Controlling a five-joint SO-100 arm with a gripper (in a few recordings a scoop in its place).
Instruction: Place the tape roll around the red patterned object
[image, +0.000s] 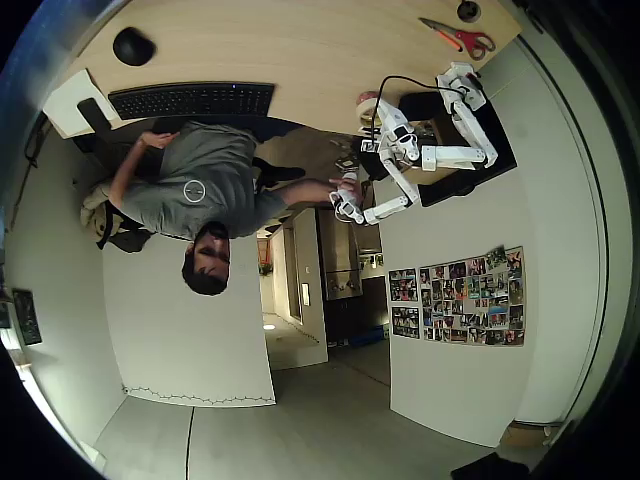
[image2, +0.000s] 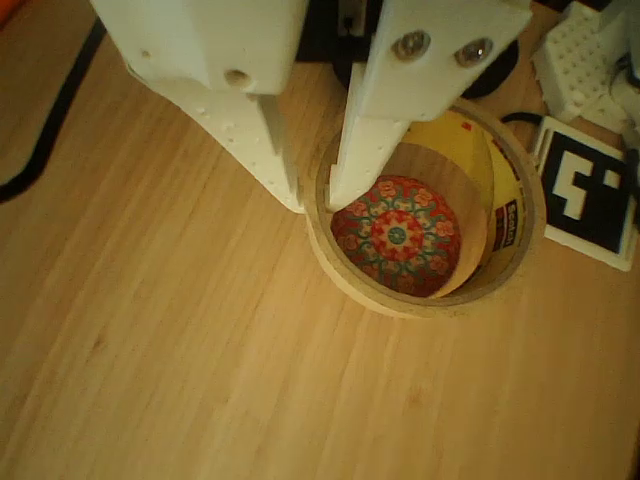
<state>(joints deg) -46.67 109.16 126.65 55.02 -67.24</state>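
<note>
I see the wooden table (image: 300, 45) across the top of the overhead view, with a person seated at it, one hand on the leader arm. On it lie a black keyboard (image: 192, 100), a black mouse (image: 133, 45), red-handled scissors (image: 462, 38) and a small black knob (image: 468, 11). My white arm (image: 440, 155) stands on a dark base at the table's right edge and bends toward the tape (image: 368, 103).

In the wrist view the tape (image2: 430, 285) lies flat on the wood (image2: 180, 350), and the red object (image2: 397, 235) sits inside its hole, ringed on all sides. I read a mandala-like pattern of pale flowers on the red top. The object lies toward the left of the hole, close to the inner wall there.

The claw (image2: 315, 195) straddles the ring's left wall: one finger (image2: 255, 130) outside it, the other finger (image2: 360, 150) down inside the hole just above the red object. The jaws look closed on the tape's wall. Just right of the tape I see a black-and-white marker tile (image2: 590, 195), and above it a white breadboard (image2: 580, 65).
</note>
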